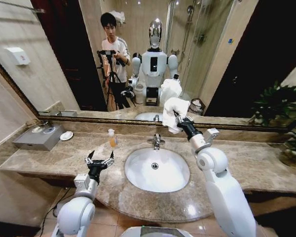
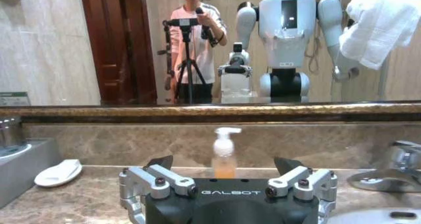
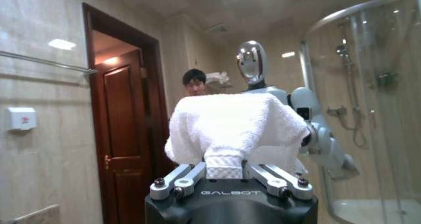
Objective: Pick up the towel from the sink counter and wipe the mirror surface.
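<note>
White towel (image 1: 174, 112); brown-beige mottled counter (image 1: 64, 160); white basin (image 1: 157, 170).

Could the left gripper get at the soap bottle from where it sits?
Probably yes: the left gripper hovers open over the sink counter, facing the soap bottle, with bare counter between them.

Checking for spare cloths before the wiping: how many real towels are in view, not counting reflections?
1: the white towel is clamped in the right gripper, raised at the mirror above the faucet. Others may lie out of frame.
</note>
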